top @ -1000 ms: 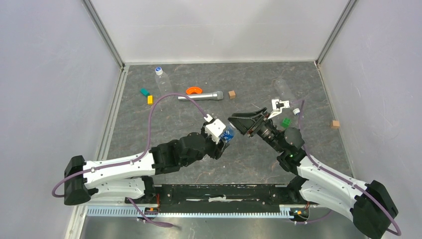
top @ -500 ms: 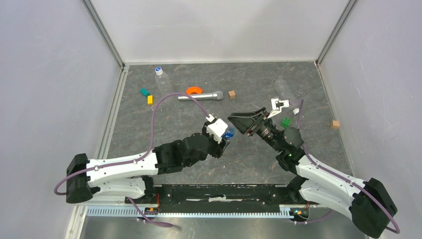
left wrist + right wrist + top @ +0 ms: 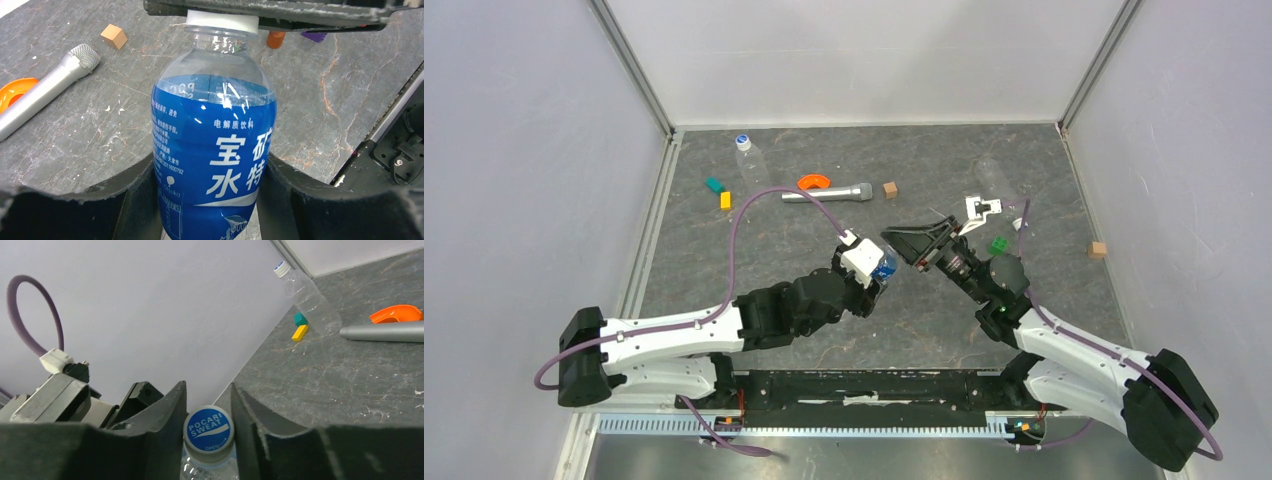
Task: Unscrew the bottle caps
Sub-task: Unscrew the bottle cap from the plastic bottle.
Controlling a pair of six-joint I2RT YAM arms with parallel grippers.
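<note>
Bottle cap (image 3: 208, 430) pinched by right gripper (image 3: 207, 405), bottle (image 3: 214, 160) clamped in left gripper (image 3: 876, 276), neck aimed upward.

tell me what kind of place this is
Probably a robot lab test cell: white walls box in a small table, left arm and right arm bolted at its edge, a microphone and a wooden cube scattered as props.

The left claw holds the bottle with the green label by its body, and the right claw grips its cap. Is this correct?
Not quite. The label is blue, not green; the left wrist view shows it. The rest stands: the left claw holds the bottle by its body, and the right claw grips its cap.
</note>
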